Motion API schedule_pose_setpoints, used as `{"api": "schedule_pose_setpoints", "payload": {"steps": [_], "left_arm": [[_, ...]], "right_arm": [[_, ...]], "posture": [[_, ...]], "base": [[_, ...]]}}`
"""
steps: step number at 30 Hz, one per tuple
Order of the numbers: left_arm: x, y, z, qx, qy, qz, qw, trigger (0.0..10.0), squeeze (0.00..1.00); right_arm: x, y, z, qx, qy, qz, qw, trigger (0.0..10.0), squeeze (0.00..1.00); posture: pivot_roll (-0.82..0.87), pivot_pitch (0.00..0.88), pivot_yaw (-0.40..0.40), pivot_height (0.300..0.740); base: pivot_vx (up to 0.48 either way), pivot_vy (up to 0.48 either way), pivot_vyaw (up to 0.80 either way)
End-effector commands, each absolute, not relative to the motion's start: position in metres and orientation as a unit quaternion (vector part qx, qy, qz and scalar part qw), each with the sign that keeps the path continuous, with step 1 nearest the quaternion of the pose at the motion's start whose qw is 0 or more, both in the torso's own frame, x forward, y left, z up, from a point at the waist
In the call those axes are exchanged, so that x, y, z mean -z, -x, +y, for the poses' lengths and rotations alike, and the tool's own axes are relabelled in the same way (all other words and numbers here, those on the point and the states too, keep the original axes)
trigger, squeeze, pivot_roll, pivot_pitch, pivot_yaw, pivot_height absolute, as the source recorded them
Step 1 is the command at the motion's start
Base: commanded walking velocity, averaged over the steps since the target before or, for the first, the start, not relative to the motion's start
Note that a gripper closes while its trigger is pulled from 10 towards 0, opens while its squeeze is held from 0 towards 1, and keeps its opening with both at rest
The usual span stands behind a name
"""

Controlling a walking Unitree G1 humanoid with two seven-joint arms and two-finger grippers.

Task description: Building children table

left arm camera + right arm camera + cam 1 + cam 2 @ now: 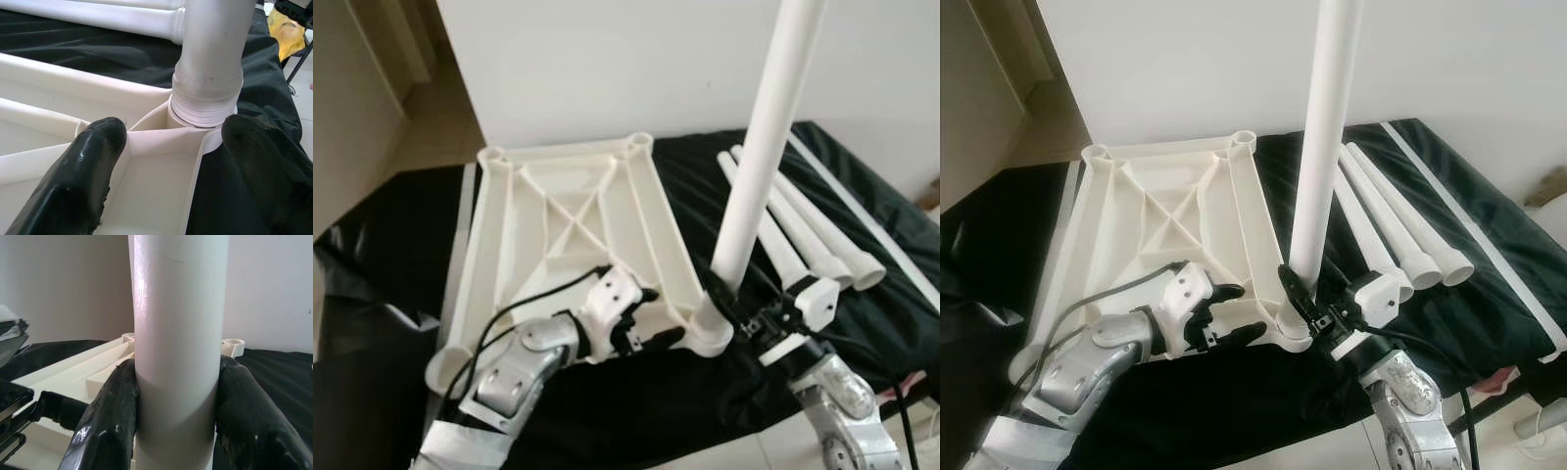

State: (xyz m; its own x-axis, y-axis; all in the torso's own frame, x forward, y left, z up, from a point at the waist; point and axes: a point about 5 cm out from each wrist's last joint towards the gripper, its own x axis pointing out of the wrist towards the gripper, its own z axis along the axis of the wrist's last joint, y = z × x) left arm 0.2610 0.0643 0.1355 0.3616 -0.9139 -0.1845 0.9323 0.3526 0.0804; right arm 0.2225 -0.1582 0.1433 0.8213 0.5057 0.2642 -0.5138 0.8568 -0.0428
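A black cloth (401, 255) is covering a low surface in front of a plain white wall (607, 59), with pale floor showing at the robot's left.

The right gripper (1307, 294) is clamping its two black fingers (110, 416) against opposite sides of an upright white table leg (766, 137), low on the shaft, so the jaws are standing only as wide as the tube. Directly beneath the grip, the leg's threaded end is sitting in the near right corner socket (198, 122) of the overturned white tabletop (558, 215), which is lying ribbed underside up on the cloth.

Just to the left of that socket, the left gripper (651, 318) is resting with its fingers (83, 171) spread apart, holding nothing; one finger is lying inside a rib compartment of the tabletop and the other outside its edge, over the cloth.

Beyond the right gripper, to its right, three spare legs (808, 230) are lying side by side on the cloth, close behind the standing leg. A white strip (862, 220) is running along the cloth further right.
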Motion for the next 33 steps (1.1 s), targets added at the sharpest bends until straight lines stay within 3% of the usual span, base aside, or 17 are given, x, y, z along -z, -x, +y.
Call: {"api": "schedule_pose_setpoints", "payload": {"steps": [1,7,24,33], "left_arm": [[-0.139,-0.263,0.067,0.544,-0.097,0.049,0.832,10.0,0.0],[-0.14,-0.264,0.068,0.54,-0.094,0.05,0.835,10.0,0.0],[-0.142,-0.266,0.068,0.543,-0.096,0.051,0.833,10.0,0.0],[-0.142,-0.266,0.067,0.543,-0.096,0.052,0.833,10.0,0.0]], "right_arm": [[-0.115,-0.217,-0.165,-0.259,0.0,-0.065,0.964,10.0,0.0],[-0.109,-0.201,-0.166,-0.273,0.016,-0.056,0.96,10.0,0.0],[-0.105,-0.199,-0.167,-0.251,0.01,-0.06,0.966,10.0,0.0],[-0.106,-0.21,-0.189,-0.119,0.022,-0.085,0.989,10.0,0.0]], "posture": [[-0.06,0.038,0.029,0.74],[-0.07,0.038,0.034,0.74],[-0.07,0.027,0.042,0.74],[-0.08,0.017,0.04,0.74]], "base": [[0.0,0.0,0.0],[0.0,0.0,0.0],[0.0,0.0,0.0],[0.0,0.0,0.0]]}}
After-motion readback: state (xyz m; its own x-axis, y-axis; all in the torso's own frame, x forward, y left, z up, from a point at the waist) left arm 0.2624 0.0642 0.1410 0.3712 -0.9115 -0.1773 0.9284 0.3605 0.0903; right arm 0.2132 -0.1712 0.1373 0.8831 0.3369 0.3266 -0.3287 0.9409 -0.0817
